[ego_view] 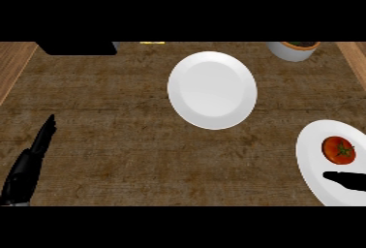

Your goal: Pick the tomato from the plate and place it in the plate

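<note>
Right hand (346, 180) seen at lower right over plate (314, 164), fingers apparently straight, holding nothing. Tomato (339, 149) sits on same plate, just beyond. Second plate (212, 90) lies mid-table. Left hand (28, 164) rests lower left, fingers straight, pressed together.

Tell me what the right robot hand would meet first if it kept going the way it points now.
The right robot hand points leftward over the near plate, passing below the tomato. Continuing, it would likely cross the plate's left rim onto bare counter; its height is unclear.
</note>
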{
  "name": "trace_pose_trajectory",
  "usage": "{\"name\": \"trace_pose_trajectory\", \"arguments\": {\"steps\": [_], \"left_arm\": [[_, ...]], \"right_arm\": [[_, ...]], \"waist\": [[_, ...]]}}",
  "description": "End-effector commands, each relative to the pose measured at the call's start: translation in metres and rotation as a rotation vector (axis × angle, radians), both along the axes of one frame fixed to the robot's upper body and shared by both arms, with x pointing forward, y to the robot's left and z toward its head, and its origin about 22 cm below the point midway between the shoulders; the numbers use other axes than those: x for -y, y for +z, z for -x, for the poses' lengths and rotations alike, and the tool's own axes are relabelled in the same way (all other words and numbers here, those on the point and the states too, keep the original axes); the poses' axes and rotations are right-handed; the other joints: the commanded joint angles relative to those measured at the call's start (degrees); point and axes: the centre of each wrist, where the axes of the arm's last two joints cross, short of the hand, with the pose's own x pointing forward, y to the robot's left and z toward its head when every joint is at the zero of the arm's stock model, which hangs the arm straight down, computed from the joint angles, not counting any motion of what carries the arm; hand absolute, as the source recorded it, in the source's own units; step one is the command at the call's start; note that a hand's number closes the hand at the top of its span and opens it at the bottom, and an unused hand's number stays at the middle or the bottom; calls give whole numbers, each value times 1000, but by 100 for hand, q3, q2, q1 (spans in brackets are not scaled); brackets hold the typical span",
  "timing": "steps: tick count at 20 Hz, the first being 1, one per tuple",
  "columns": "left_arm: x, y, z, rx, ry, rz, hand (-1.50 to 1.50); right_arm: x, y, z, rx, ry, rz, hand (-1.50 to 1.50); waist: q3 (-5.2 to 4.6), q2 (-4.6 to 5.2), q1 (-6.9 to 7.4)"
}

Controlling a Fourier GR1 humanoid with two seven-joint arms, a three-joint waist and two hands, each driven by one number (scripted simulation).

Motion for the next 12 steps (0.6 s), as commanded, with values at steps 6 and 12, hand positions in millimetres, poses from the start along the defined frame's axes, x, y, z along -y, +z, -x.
{"name": "trace_pose_trajectory", "arguments": {"steps": [6, 12], "left_arm": [[6, 0, -2, 12, 6, 3, 0], [5, 12, -9, -3, -7, -8, 0]], "right_arm": [[-14, -35, -7, -14, 24, -10, -150], [8, -32, -20, 101, 21, -13, 150]], "waist": [[1, 0, -2], [1, 0, -3]]}}
